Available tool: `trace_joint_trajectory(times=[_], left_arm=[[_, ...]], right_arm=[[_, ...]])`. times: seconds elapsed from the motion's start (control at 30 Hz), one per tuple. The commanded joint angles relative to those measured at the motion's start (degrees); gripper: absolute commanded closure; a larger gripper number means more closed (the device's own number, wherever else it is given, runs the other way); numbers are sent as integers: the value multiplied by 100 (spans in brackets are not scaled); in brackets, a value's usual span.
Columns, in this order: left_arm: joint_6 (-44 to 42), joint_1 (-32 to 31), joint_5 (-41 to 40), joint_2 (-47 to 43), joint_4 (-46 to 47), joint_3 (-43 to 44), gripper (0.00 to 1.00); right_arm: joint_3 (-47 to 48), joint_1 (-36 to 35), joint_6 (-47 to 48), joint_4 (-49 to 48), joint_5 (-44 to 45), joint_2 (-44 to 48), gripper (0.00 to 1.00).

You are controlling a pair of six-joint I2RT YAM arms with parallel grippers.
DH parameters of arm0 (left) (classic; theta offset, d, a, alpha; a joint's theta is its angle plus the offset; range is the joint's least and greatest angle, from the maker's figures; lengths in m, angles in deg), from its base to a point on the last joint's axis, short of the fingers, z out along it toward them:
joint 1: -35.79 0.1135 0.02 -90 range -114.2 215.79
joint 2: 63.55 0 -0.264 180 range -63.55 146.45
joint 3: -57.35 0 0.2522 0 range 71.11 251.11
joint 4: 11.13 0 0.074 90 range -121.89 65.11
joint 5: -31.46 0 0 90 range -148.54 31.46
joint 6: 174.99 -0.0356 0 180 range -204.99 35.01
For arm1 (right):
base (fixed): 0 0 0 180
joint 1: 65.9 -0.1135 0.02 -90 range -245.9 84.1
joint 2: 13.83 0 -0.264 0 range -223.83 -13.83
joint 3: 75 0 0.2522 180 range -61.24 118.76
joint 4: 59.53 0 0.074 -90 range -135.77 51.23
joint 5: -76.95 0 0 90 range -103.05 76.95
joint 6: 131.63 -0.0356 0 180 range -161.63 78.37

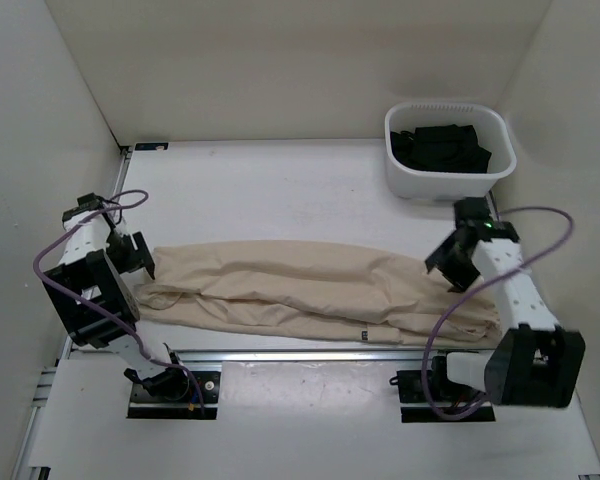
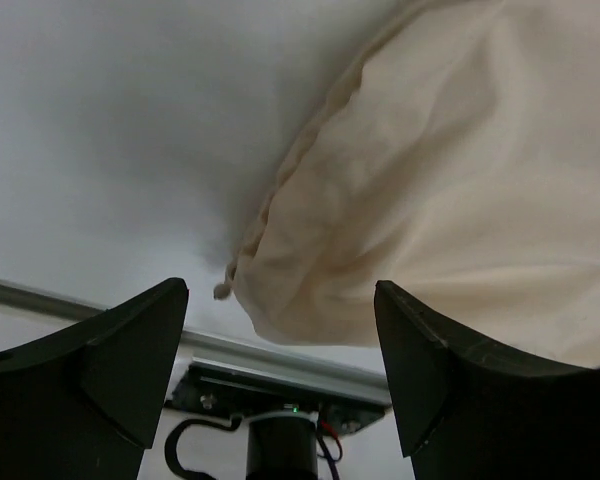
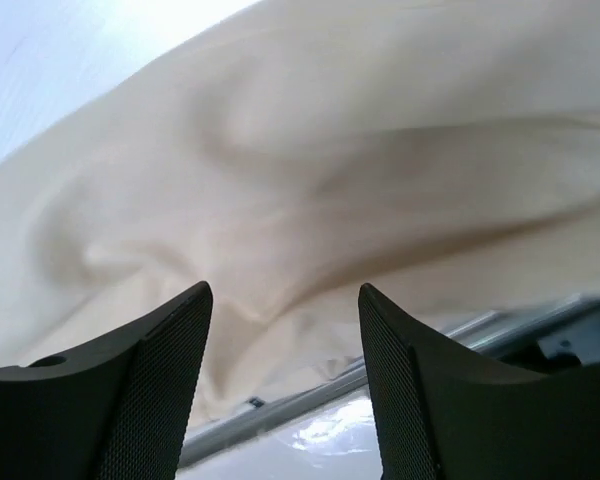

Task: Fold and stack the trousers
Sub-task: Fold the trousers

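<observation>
The beige trousers (image 1: 300,290) lie lengthwise across the near part of the white table, folded leg on leg, from left to right. My left gripper (image 1: 140,256) hovers at their left end, open and empty; in the left wrist view its jaws stand wide apart above the rounded cloth end (image 2: 420,200). My right gripper (image 1: 442,266) hovers over the right end, open and empty; the right wrist view shows creased beige cloth (image 3: 310,170) beyond its two dark fingers (image 3: 130,390).
A white basket (image 1: 449,150) holding dark clothes stands at the far right. White walls close in the table on three sides. A metal rail (image 1: 300,355) runs along the near edge under the trousers' hem.
</observation>
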Motion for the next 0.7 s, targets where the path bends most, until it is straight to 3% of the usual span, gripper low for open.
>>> trace_joint_trajectory(times=[0.0,0.17,0.3,0.47,0.6,0.67], left_arm=[[1,13,-31,-172,-198,-136,13],[1,-198,-11,-101,-145,-451,13],[1,-198,-345,-223,-145,-856,13],[1,-198,-171,-215,-22,-927,12],[1,-198,-109,-22,92,-989,17],[1,-198,-170,-22,179,-1041,29]], right_arm=[[-600,1033,-142,532,-287,741,35],[-900,2317,104,707,-279,663,32],[-830,2529,-80,1233,465,838,28],[-882,2644,-643,1551,1406,1137,26],[-1295,2845,-819,990,1629,1085,26],[-1409,2898,-889,613,1751,1024,26]])
